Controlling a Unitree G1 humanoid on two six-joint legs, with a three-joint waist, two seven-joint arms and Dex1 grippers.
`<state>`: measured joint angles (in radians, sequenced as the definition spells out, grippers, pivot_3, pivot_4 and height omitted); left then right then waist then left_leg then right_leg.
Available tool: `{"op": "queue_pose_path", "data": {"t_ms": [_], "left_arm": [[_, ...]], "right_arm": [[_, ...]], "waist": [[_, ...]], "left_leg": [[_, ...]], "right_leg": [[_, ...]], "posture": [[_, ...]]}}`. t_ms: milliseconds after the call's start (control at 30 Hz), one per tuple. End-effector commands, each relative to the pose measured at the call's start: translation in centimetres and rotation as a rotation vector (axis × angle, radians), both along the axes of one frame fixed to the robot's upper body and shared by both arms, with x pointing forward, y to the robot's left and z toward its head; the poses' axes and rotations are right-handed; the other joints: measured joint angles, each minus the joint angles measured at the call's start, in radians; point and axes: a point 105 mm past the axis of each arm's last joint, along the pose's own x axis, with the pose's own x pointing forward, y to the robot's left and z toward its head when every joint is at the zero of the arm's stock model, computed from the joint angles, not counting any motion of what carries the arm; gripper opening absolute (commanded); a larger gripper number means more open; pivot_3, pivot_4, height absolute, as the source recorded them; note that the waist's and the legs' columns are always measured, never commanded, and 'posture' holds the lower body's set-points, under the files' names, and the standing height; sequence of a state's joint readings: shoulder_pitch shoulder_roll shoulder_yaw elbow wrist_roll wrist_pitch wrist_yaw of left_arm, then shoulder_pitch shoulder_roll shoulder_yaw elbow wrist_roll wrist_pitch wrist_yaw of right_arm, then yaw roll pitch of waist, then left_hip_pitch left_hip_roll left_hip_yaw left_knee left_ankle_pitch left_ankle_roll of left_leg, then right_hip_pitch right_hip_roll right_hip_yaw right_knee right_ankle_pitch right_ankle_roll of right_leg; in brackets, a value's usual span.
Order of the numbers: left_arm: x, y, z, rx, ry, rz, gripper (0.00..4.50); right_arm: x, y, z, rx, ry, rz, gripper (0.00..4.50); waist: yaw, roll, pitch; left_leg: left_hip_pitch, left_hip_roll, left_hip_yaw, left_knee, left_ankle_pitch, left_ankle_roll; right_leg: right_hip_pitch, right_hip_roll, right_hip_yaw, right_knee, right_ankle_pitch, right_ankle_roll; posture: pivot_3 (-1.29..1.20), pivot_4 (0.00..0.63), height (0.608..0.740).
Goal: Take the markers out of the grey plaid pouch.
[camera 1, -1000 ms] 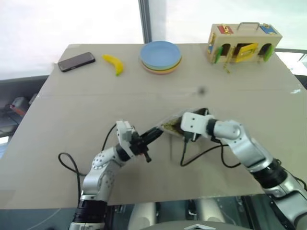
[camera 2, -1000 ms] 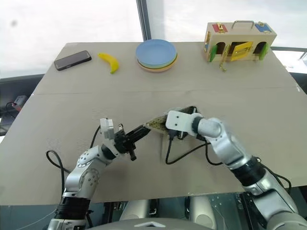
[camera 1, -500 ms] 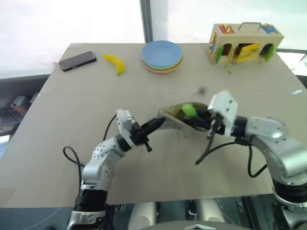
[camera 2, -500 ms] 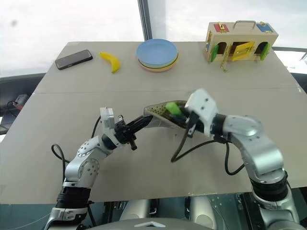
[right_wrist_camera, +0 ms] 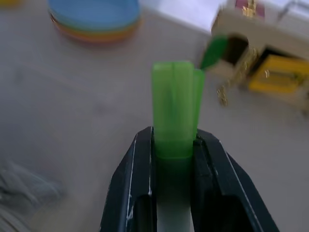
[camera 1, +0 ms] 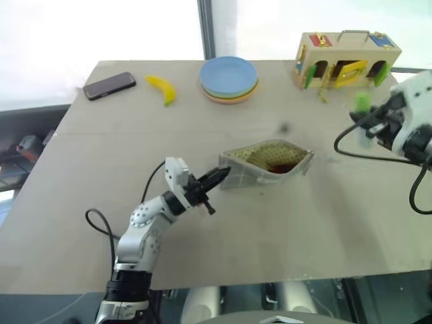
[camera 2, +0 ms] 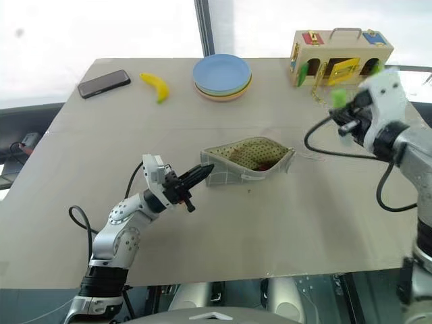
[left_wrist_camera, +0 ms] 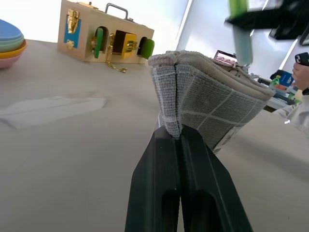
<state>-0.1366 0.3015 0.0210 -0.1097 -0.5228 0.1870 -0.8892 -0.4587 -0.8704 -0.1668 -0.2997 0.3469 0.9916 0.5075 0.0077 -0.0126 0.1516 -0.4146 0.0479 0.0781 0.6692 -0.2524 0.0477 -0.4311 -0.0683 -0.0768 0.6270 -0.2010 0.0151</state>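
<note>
Grey plaid pouch (camera 2: 246, 162) gapes, yellowish dotted lining showing.

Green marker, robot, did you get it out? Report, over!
Right hand shut on green marker, clear of grey plaid pouch. Left hand pinching pouch's end. Red marker inside. Nothing in the way.
</note>
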Motion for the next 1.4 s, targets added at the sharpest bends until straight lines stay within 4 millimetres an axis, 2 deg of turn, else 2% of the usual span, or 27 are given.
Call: {"op": "queue_pose_path", "data": {"t_ms": [33, 133, 167, 267, 300, 367, 433, 500, 567, 667, 700, 800, 967, 1033, 1100, 1200, 1300, 1400], "left_arm": [[-0.5, -0.5, 1.0, 0.016, -0.059, -0.015, 0.00], [-0.4, -0.5, 1.2, 0.014, -0.066, -0.010, 0.00], [-0.4, -0.5, 1.3, 0.014, -0.068, -0.008, 0.00], [-0.5, -0.3, 1.6, 0.014, -0.072, 0.001, 0.00], [-0.5, -0.3, 1.7, 0.015, -0.073, 0.006, 0.00], [-0.7, -0.2, 1.8, 0.017, -0.075, 0.015, 0.00], [-0.8, -0.1, 1.9, 0.019, -0.076, 0.022, 0.00], [-0.9, -0.1, 2.0, 0.020, -0.078, 0.025, 0.00], [-1.0, -0.2, 1.9, 0.022, -0.079, 0.021, 0.00], [-1.0, -0.4, 1.7, 0.024, -0.077, 0.008, 0.00], [-1.0, -0.4, 1.7, 0.024, -0.076, 0.003, 0.00], [-0.9, -0.6, 1.6, 0.022, -0.078, -0.010, 0.00], [-0.9, -0.7, 1.6, 0.020, -0.082, -0.030, 0.00], [-1.1, -0.7, 1.3, 0.020, -0.080, -0.032, 0.00], [-1.2, -0.5, 1.1, 0.014, -0.071, -0.025, 0.00], [-1.3, -0.3, 0.7, 0.006, -0.056, -0.010, 0.00], [-1.5, -0.2, 0.1, -0.001, -0.043, -0.004, 0.00], [-1.6, -0.4, -0.3, -0.005, -0.036, -0.009, 0.00]], "right_arm": [[1.3, -2.0, -4.6, -0.149, 0.125, -0.013, 0.35], [2.0, -2.8, -7.4, -0.194, 0.187, 0.021, 0.35], [2.1, -3.0, -8.1, -0.197, 0.198, 0.030, 1.42], [1.7, -3.1, -9.1, -0.250, 0.204, 0.084, 2.77], [1.7, -2.8, -8.3, -0.212, 0.159, 0.080, 3.11], [1.1, -2.1, -5.7, -0.119, 0.057, 0.101, 3.11], [-0.7, -0.2, -2.3, 0.009, -0.018, 0.193, 3.11], [-3.0, 2.4, 0.3, 0.117, -0.048, 0.299, 2.49], [-5.0, 5.2, 1.5, 0.161, -0.047, 0.400, 1.73], [-6.4, 8.8, 1.8, 0.191, -0.044, 0.491, 0.29], [-6.4, 10.2, 1.5, 0.198, -0.038, 0.512, 0.12], [-6.3, 13.4, -0.1, 0.180, 0.001, 0.567, 0.12], [-3.9, 15.6, -3.4, 0.097, 0.048, 0.560, 0.12], [-2.8, 15.8, -5.6, -0.091, 0.041, 0.576, 0.12], [-2.5, 16.3, -6.9, -0.212, 0.037, 0.646, 0.12], [-2.8, 17.1, -7.3, -0.311, -0.004, 0.745, 0.96], [-2.2, 17.9, -6.9, -0.407, -0.109, 0.783, 2.38], [-2.0, 18.8, -7.3, -0.467, -0.154, 0.831, 2.38]], "waist": [[-0.001, 0.000, 0.000], [0.000, 0.001, 0.001], [0.001, 0.001, 0.001], [0.004, 0.001, 0.001], [0.004, 0.001, 0.001], [0.006, 0.001, 0.001], [0.007, 0.002, 0.002], [0.007, 0.003, 0.004], [0.007, 0.003, 0.004], [0.006, 0.001, 0.003], [0.006, 0.001, 0.003], [0.005, 0.001, 0.003], [0.005, 0.001, 0.003], [0.006, 0.001, 0.003], [0.005, 0.001, 0.003], [0.005, 0.001, 0.003], [0.004, 0.001, 0.003], [0.004, 0.001, 0.003]], "left_leg": [[0.000, 0.000, 0.000, 0.000, 0.000, 0.000], [0.000, 0.001, 0.000, 0.000, 0.000, 0.000], [0.000, 0.001, 0.000, 0.000, 0.000, 0.000], [0.000, 0.001, 0.000, 0.000, 0.000, 0.000], [0.000, 0.001, 0.000, 0.000, 0.000, 0.000], [-0.001, 0.001, 0.000, 0.000, 0.000, 0.000], [-0.001, 0.002, 0.000, 0.000, 0.000, 0.000], [-0.002, 0.002, -0.001, 0.000, 0.000, 0.000], [-0.001, 0.004, -0.001, 0.000, 0.000, 0.000], [0.000, 0.008, -0.003, 0.000, 0.000, 0.000], [0.000, 0.008, -0.003, 0.000, 0.000, 0.000], [0.000, 0.008, -0.003, 0.002, 0.000, 0.000], [-0.001, 0.007, -0.002, 0.002, 0.000, 0.000], [-0.001, 0.006, -0.001, 0.002, 0.000, 0.000], [-0.001, 0.004, 0.000, 0.002, 0.000, 0.000], [-0.001, 0.004, 0.000, 0.001, 0.000, 0.000], [-0.001, 0.005, 0.000, 0.001, 0.000, 0.000], [0.000, 0.005, 0.000, 0.001, 0.000, 0.000]], "right_leg": [[0.000, 0.000, 0.000, 0.000, 0.000, 0.000], [0.000, 0.001, 0.000, 0.001, -0.002, 0.004], [0.000, 0.002, 0.001, 0.001, -0.002, 0.004], [-0.001, 0.002, 0.001, 0.001, 0.000, 0.007], [0.000, 0.002, 0.001, 0.000, 0.000, 0.007], [-0.001, 0.002, 0.001, 0.000, 0.000, 0.007], [-0.001, 0.002, 0.001, 0.000, 0.000, 0.008], [-0.001, 0.002, 0.000, 0.000, 0.000, 0.008], [-0.001, 0.002, 0.000, 0.000, 0.000, 0.008], [0.000, 0.004, -0.002, 0.000, 0.000, 0.007], [0.000, 0.005, -0.003, 0.000, -0.002, 0.004], [0.000, 0.004, -0.002, 0.000, -0.002, 0.003], [0.000, 0.004, 0.000, 0.000, -0.002, 0.003], [0.000, 0.004, 0.001, 0.000, 0.000, 0.001], [0.000, 0.004, 0.002, 0.000, 0.000, 0.000], [-0.001, 0.004, 0.002, 0.000, 0.000, 0.000], [-0.001, 0.005, 0.001, 0.000, 0.001, 0.007], [-0.001, 0.006, 0.001, 0.000, 0.000, 0.005]], "posture": [[0.00, 0.150, 0.740], [0.00, 0.150, 0.740], [0.00, 0.150, 0.740], [0.00, 0.150, 0.740], [0.00, 0.150, 0.740], [0.00, 0.150, 0.740], [0.00, 0.150, 0.740], [0.00, 0.150, 0.740], [0.00, 0.150, 0.740], [0.00, 0.150, 0.740], [0.00, 0.150, 0.740], [0.00, 0.150, 0.740], [0.00, 0.150, 0.740], [0.00, 0.150, 0.740], [0.00, 0.150, 0.740], [0.00, 0.150, 0.740], [0.00, 0.150, 0.740], [0.00, 0.150, 0.740]]}}
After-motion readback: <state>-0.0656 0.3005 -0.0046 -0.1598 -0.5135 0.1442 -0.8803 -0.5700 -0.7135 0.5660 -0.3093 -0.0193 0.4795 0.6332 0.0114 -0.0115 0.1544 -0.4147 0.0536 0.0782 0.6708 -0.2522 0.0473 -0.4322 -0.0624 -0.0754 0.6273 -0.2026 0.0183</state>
